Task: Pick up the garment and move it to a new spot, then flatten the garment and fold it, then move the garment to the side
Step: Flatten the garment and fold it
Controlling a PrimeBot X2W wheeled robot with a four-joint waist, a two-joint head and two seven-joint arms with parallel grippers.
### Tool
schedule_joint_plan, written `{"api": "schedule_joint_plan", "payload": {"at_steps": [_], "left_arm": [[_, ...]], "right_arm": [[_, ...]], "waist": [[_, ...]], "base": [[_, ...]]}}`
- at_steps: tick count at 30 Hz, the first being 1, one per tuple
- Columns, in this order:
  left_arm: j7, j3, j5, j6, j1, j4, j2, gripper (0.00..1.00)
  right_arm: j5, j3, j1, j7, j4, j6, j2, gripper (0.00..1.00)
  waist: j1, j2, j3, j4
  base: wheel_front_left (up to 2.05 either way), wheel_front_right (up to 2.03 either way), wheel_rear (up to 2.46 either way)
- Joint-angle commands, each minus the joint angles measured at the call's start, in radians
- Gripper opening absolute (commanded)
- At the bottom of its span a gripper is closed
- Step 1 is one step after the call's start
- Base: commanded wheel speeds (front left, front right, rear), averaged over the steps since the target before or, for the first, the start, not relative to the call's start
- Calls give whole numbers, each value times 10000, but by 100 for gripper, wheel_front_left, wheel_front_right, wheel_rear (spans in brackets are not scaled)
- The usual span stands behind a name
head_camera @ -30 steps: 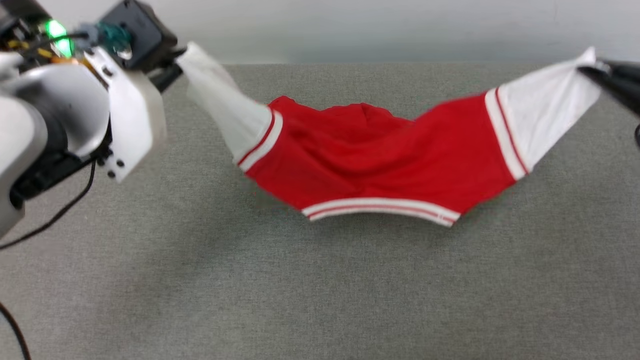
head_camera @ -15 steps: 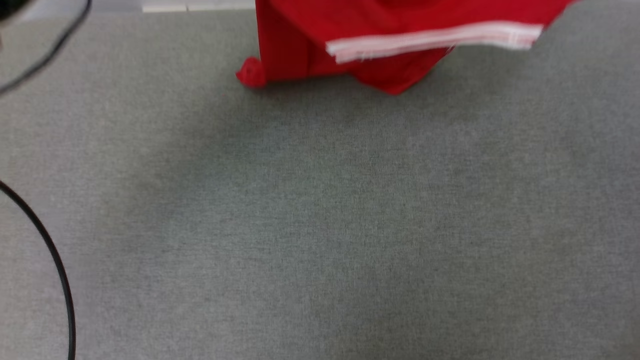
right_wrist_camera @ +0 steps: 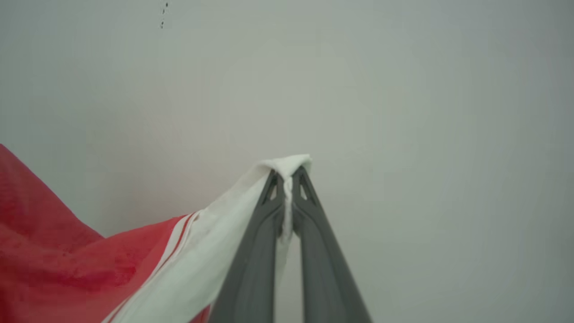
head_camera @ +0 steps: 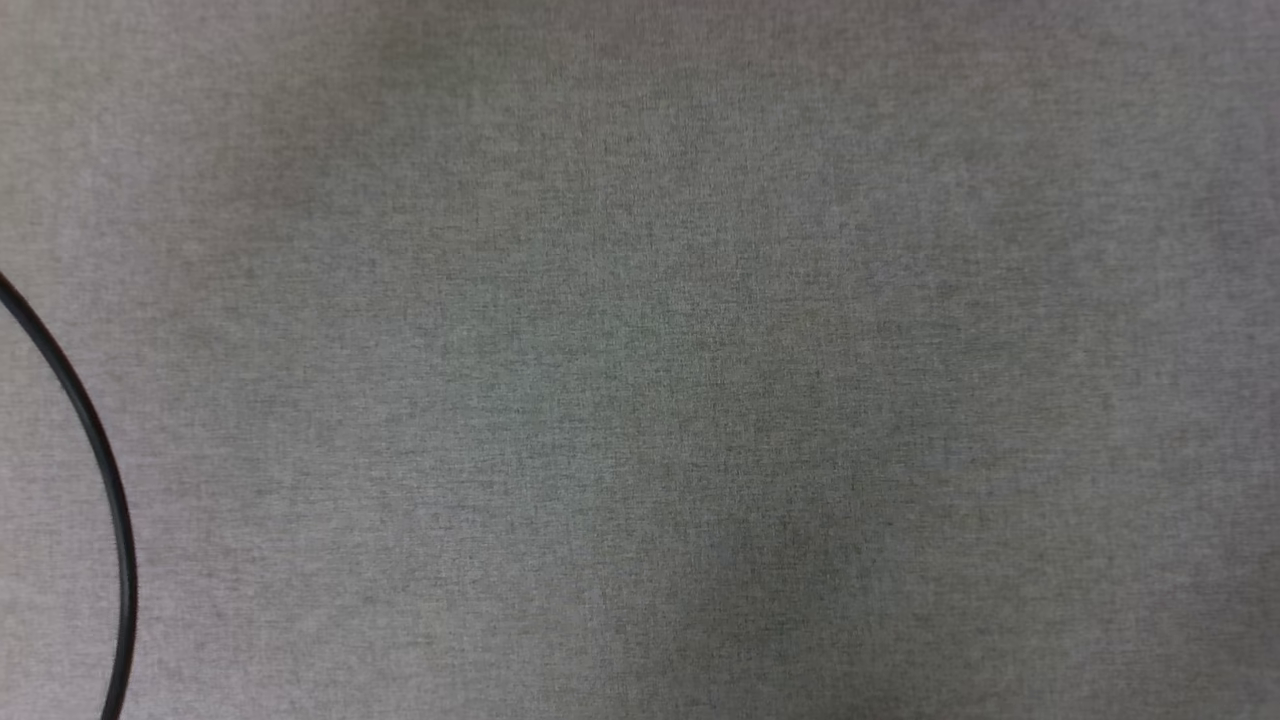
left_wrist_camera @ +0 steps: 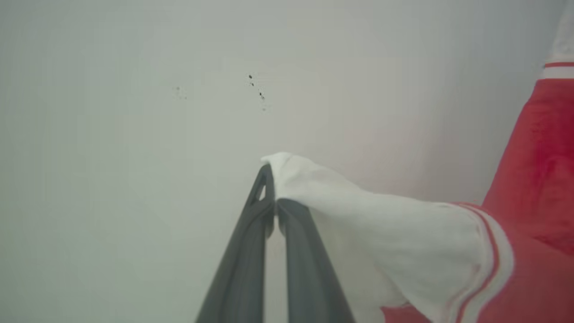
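Observation:
The garment (left_wrist_camera: pixel 529 188) is a red jersey with white sleeves and red-white striped trim. In the left wrist view my left gripper (left_wrist_camera: pixel 271 179) is shut on the end of one white sleeve, and the red body hangs away to the right. In the right wrist view my right gripper (right_wrist_camera: pixel 287 172) is shut on the other white sleeve of the garment (right_wrist_camera: pixel 67 264), whose red body sags off to the lower left. Both grippers face a pale wall, so the garment hangs in the air between them.
The head view looks straight down on the grey cloth-covered table (head_camera: pixel 640 360). A black cable (head_camera: pixel 100 470) curves along its left edge. A pale wall (left_wrist_camera: pixel 134 134) with a few dark specks stands behind both grippers.
The head camera has tilted down, so the garment and both arms have slid out of its top edge. A second ago the garment hung stretched between both grippers above the table.

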Motion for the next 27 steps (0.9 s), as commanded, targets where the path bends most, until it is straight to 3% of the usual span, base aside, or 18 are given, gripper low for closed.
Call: {"api": "schedule_joint_plan", "payload": {"at_steps": [1,11,16,27], "left_arm": [[-95,35,57,-13,-184,126,-82,0],[-1047,-214,83,-216,-406,1641,-625,0],[-1593,-580,-55,-278,610,1978,-755,0],[-2290,-1002,-954,-275,4441,1266,-93,0]], "right_arm": [[-2,48,-209,-70,142,-7,99,0],[-51,792,-738,-1262,1945,-7,682,0],[281,1598,310,-1830,2242,-8,701,0],[1899,2632,3961,-3123,2192,-8,732,0]], "waist": [[-2,0,106,14],[-2,0,415,146],[-2,0,144,92],[-2,0,-1302,-74]], "base": [[0,0,0],[0,0,0],[0,0,0],[0,0,0]]}}
